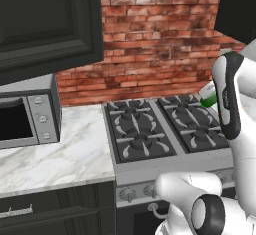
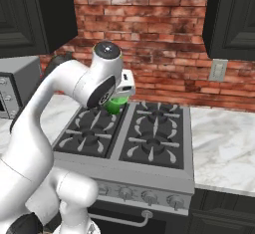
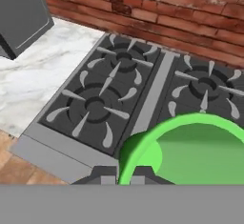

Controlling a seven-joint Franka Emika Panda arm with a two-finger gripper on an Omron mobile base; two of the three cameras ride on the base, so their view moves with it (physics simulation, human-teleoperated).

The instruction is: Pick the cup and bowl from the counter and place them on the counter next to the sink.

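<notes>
A bright green cup (image 3: 190, 154) hangs above the stove, and my gripper (image 3: 123, 174) is shut on its rim, one finger inside and one outside. In the right base view the cup (image 2: 115, 105) sits just under the hand (image 2: 124, 89), over the rear left burner. The left base view shows part of the cup (image 1: 208, 95) behind my forearm. White marble counter (image 1: 65, 154) lies left of the stove, and more counter (image 2: 224, 138) lies to its right. The bowl and the sink are out of view.
A black four-burner stove (image 1: 150, 129) with knobs on its front lies below the hand. A grey microwave (image 1: 27, 119) stands on the left counter. Dark upper cabinets (image 1: 45, 24) hang over it. A brick wall with an outlet (image 2: 217, 70) is behind.
</notes>
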